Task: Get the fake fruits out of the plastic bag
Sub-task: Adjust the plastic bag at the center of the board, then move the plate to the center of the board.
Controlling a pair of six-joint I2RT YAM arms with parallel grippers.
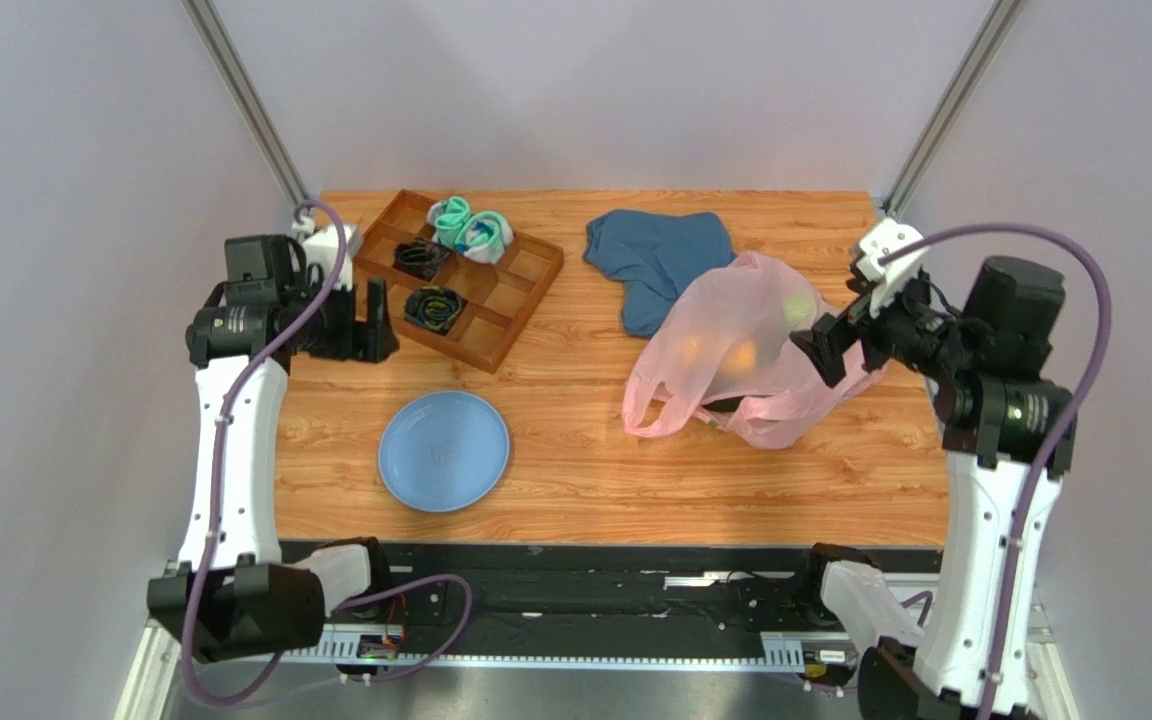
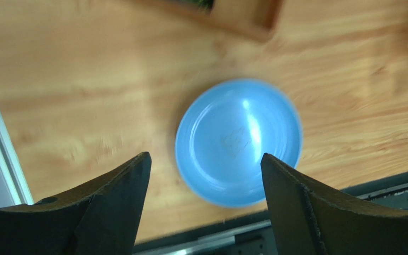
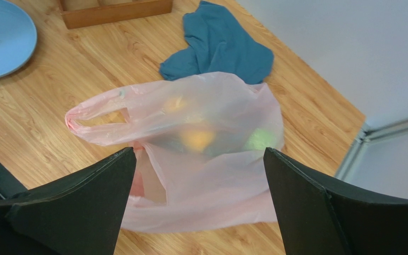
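The pink translucent plastic bag (image 1: pixel 732 353) lies crumpled on the right half of the table, its handle loops pointing left. Fake fruits show blurrily through it: a yellow-orange one (image 3: pixel 198 139), a lime-green one (image 3: pixel 259 139) and another yellowish one (image 3: pixel 174 103). My right gripper (image 1: pixel 823 353) hovers open at the bag's right side; in the right wrist view the bag (image 3: pixel 201 175) fills the gap between the fingers, with nothing held. My left gripper (image 1: pixel 364 323) is open and empty at the far left, above the table beside the wooden tray.
A blue plate (image 1: pixel 444 450) sits near the front left, also seen between the left fingers (image 2: pixel 238 141). A wooden compartment tray (image 1: pixel 525 315) with teal rolled socks (image 1: pixel 470 228) stands at the back left. A dark blue cloth (image 1: pixel 657 255) lies behind the bag.
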